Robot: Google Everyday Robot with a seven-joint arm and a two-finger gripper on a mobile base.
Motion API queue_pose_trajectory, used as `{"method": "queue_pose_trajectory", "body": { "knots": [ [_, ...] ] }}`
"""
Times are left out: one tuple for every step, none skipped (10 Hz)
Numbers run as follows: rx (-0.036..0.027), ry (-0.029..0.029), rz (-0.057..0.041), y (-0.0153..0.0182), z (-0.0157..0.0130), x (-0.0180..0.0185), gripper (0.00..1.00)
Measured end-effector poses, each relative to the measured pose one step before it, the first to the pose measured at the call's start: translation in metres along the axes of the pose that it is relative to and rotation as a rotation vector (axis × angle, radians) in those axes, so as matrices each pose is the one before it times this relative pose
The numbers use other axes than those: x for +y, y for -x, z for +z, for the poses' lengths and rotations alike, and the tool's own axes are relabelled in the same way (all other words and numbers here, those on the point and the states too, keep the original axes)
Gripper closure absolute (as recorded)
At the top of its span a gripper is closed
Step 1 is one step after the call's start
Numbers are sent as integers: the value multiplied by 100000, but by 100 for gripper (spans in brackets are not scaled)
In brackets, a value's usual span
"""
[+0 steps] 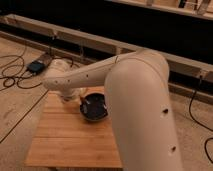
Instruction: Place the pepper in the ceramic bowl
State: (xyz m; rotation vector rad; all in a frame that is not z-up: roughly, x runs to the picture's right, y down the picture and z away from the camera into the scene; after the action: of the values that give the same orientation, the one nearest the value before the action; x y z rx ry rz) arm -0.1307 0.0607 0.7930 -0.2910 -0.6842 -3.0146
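The ceramic bowl [95,109], round, dark and glossy, sits on the back half of the wooden table [70,145]. My big white arm reaches from the right across the table's rear. It ends at the back left corner, where the gripper [74,95] points down just left of the bowl and is shut. Arm and wrist cover most of it. The pepper is hidden, and I cannot tell whether anything is held.
Black cables [12,75] and a small dark box [36,66] lie on the floor to the left of the table. A long pale rail [90,39] runs along the dark wall behind. Another cable [192,107] hangs at the right.
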Motion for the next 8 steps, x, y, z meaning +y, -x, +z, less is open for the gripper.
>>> {"method": "queue_pose_trajectory", "body": {
  "knots": [
    [-1010,-334,2709,1852,192,195,98],
    [-615,-713,2123,1432,380,82,91],
    [-318,-981,2311,1446,533,100,81],
    [-521,-844,1688,1126,513,69,72],
    [-738,-1145,1828,1226,692,14,61],
    [-297,-884,1489,929,655,59,48],
    [-202,-247,437,332,297,44,41],
    [64,-227,176,142,324,4,32]
  ]
}}
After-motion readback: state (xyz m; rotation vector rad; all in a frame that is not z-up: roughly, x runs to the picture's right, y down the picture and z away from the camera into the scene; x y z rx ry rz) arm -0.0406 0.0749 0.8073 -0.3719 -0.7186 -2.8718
